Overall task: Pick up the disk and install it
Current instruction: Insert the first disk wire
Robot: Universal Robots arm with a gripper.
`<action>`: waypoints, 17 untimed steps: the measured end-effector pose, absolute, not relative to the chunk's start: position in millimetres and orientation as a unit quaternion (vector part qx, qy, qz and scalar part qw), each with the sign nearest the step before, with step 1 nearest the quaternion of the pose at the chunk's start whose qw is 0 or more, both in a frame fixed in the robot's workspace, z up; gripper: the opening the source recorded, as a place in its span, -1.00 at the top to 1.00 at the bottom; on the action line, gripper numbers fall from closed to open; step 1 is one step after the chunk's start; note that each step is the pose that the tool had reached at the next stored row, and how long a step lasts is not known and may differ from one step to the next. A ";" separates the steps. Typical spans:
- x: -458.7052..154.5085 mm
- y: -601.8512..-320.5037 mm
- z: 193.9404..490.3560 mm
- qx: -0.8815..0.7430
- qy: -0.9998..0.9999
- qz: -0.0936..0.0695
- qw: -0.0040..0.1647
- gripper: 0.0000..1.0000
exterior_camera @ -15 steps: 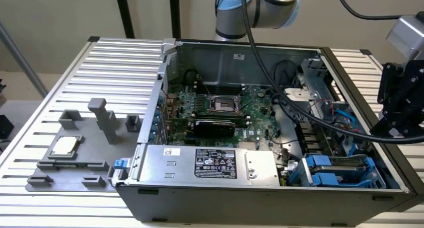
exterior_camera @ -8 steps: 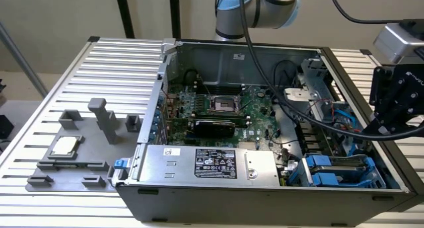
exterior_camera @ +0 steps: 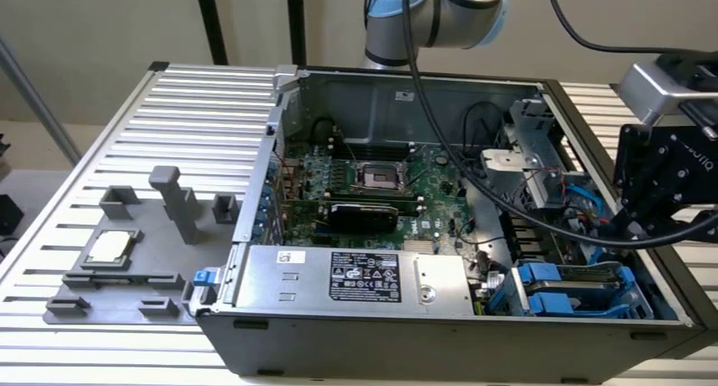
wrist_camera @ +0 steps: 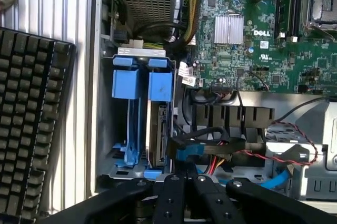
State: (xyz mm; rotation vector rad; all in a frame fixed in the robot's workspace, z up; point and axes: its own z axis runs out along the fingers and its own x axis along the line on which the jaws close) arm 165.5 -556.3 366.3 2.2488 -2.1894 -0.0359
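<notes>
The disk (wrist_camera: 158,129) stands edge-on in its blue carrier (wrist_camera: 159,84) inside the drive cage of the open computer case. A second blue carrier (wrist_camera: 126,81) sits in the slot beside it. In the exterior view the disk (exterior_camera: 572,275) lies in the cage at the case's near corner, on the exterior view's right. My gripper (wrist_camera: 185,177) is a short way from the disk's end, just beside a blue cable plug (wrist_camera: 188,153). Its black fingers (wrist_camera: 169,197) are pressed together and look shut, with nothing seen between them. In the exterior view the gripper (exterior_camera: 620,228) hangs low behind the cage, at the case's right rim.
A silver power supply box (exterior_camera: 359,277) with a black label lies along the case's front. The green motherboard (exterior_camera: 371,184) fills the middle. Cables (wrist_camera: 247,153) cross beside the cage. A grey fixture holding a small square chip (exterior_camera: 113,247) sits on the table; a black keyboard (wrist_camera: 31,124) lies outside the case.
</notes>
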 end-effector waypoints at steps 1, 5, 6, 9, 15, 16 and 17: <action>164.1 -556.3 364.5 0.718 -0.696 -0.011 0.001 0.73; 159.5 -553.7 358.9 0.721 -0.693 -0.012 0.001 0.73; 158.7 -552.5 358.2 0.722 -0.692 -0.012 0.002 0.73; 155.9 -550.1 357.1 0.725 -0.689 -0.012 0.002 0.46; 144.9 -550.5 356.7 0.730 -0.683 -0.012 0.002 0.10; 144.0 -552.4 356.8 0.730 -0.683 -0.012 0.002 0.10; 143.6 -555.8 356.7 0.730 -0.683 -0.012 0.001 0.10</action>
